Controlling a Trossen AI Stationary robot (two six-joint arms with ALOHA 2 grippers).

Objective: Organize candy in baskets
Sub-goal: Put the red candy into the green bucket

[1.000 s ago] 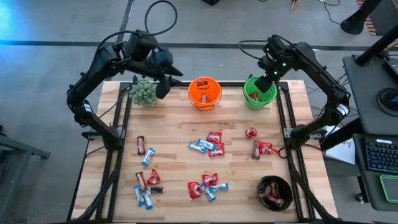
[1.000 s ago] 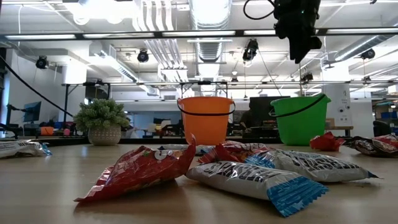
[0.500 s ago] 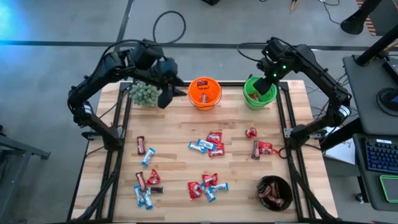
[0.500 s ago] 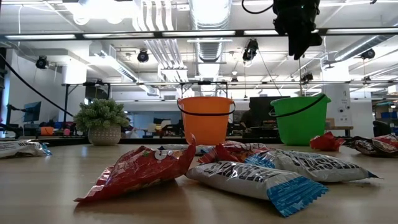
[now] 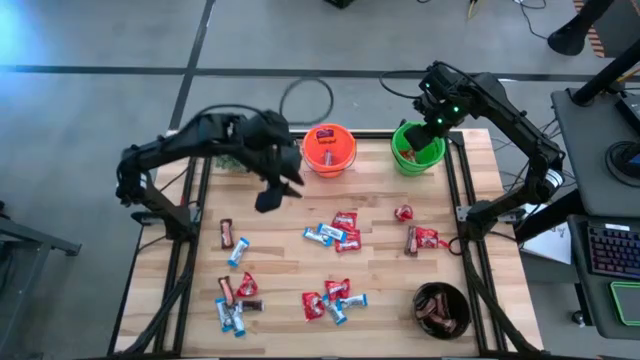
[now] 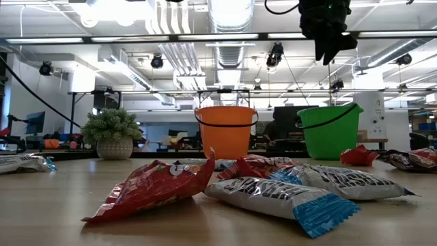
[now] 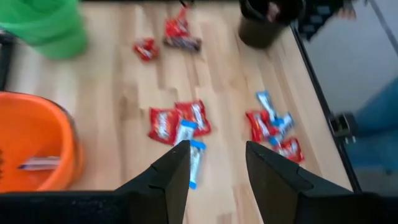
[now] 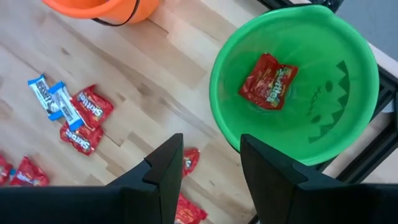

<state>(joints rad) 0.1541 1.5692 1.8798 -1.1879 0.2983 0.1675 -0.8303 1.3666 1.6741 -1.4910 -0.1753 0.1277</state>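
Red, blue-and-white and brown candy (image 5: 335, 232) lies scattered in clusters on the wooden table. The orange pail (image 5: 329, 148) and the green pail (image 5: 417, 150) stand at the far edge. The black bowl (image 5: 441, 308) sits at the near right with brown candies in it. My left gripper (image 5: 272, 195) hangs open and empty above the table, left of the orange pail (image 7: 31, 146), with the central candies (image 7: 180, 124) ahead of it. My right gripper (image 5: 428, 135) hovers open and empty over the green pail (image 8: 295, 81), where one red packet (image 8: 268, 81) lies on the bottom.
A small potted plant (image 6: 113, 133) stands at the far left corner, behind my left arm. More candy lies near the left edge (image 5: 235, 290) and at the right (image 5: 420, 238). Black frame rails run along the table's left and right sides.
My left gripper has swung from beside the plant at the far left toward the near edge, out over the table beside the orange pail. My right gripper has stayed above the green pail.
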